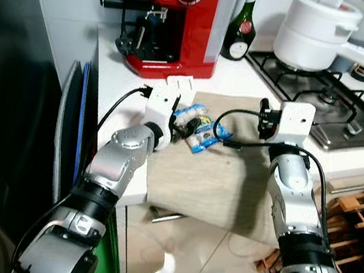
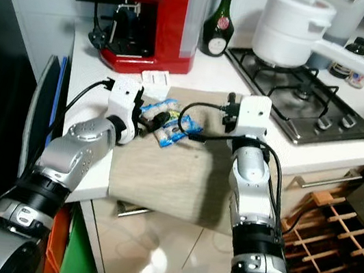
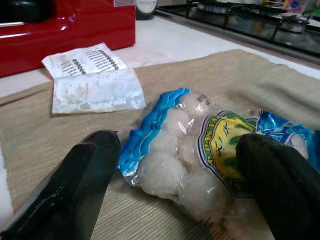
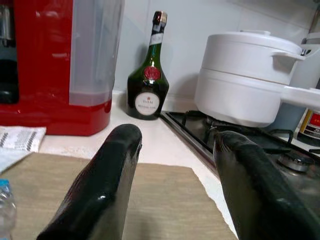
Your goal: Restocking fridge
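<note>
On the beige cloth (image 1: 230, 179) draped over the counter edge lies the bag of fish balls (image 3: 210, 150), and we see our left gripper (image 3: 190, 185) spread wide around it, one finger (image 3: 75, 190) beside it, the other (image 3: 285, 180) over its label. Our right gripper (image 4: 175, 185) hovers parted above the cloth, facing the green bottle (image 4: 148, 75) and white pot (image 4: 245, 75).

You've got a crinkly clear-plastic bag (image 3: 200, 150) on a rough woven beige cloth (image 1: 229, 186), glossy red coffee machine (image 1: 180, 18) behind it, dark glass bottle (image 4: 148, 75), smooth white pot (image 4: 250, 75), brushed-metal hob (image 1: 338, 113).
</note>
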### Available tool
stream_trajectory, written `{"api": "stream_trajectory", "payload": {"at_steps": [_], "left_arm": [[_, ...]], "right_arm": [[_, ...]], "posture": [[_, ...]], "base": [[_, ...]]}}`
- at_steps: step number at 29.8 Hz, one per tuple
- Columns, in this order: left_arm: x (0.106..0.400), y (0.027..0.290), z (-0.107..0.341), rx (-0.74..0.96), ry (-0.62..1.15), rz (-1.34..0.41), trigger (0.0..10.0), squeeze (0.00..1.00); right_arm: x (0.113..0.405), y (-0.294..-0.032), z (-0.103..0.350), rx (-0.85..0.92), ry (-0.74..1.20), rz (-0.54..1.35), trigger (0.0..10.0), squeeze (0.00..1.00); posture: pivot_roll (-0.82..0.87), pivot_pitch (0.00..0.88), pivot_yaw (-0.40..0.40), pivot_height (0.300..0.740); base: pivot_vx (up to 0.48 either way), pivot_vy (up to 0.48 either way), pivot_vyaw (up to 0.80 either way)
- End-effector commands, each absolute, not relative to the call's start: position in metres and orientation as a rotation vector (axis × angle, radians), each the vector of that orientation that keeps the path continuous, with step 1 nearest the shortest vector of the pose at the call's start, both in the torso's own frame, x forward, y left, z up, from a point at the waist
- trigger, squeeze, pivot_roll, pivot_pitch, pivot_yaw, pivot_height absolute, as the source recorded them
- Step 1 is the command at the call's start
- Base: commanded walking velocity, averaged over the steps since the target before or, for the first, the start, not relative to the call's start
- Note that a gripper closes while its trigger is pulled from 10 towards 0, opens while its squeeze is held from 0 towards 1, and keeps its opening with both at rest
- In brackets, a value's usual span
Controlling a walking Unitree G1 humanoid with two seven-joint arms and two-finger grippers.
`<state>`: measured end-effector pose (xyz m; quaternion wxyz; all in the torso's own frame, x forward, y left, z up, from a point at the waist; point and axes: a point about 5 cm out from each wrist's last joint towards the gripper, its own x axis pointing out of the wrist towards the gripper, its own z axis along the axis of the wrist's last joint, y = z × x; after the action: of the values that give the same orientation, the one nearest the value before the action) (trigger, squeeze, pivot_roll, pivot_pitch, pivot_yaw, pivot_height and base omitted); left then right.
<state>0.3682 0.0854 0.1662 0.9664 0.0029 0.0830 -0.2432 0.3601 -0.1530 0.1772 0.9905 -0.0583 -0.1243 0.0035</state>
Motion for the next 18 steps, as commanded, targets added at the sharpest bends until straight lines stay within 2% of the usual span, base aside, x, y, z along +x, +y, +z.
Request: {"api": "stream_trajectory", "payload": {"at_steps": [1, 10, 18], "left_arm": [[0.372, 0.084, 0.171, 0.028, 0.171, -0.539, 10.0, 0.0], [0.388, 0.082, 0.195, 0.034, 0.148, -0.671, 10.0, 0.0], [0.391, 0.072, 0.174, 0.035, 0.341, -0.737, 10.0, 0.0]], "right_arm": [[0.356, -0.153, 0.187, -0.11, -0.284, -0.006, 10.0, 0.0], [0.342, -0.163, 0.203, -0.112, -0.335, -0.013, 10.0, 0.0], [0.332, -0.157, 0.208, -0.081, -0.332, -0.004, 10.0, 0.0]], "posture": [[-0.1, 0.0, 0.016, 0.74], [-0.13, 0.0, 0.05, 0.74], [-0.16, 0.0, 0.081, 0.74]], "base": [[0.0, 0.0, 0.0], [0.0, 0.0, 0.0], [0.0, 0.0, 0.0]]}}
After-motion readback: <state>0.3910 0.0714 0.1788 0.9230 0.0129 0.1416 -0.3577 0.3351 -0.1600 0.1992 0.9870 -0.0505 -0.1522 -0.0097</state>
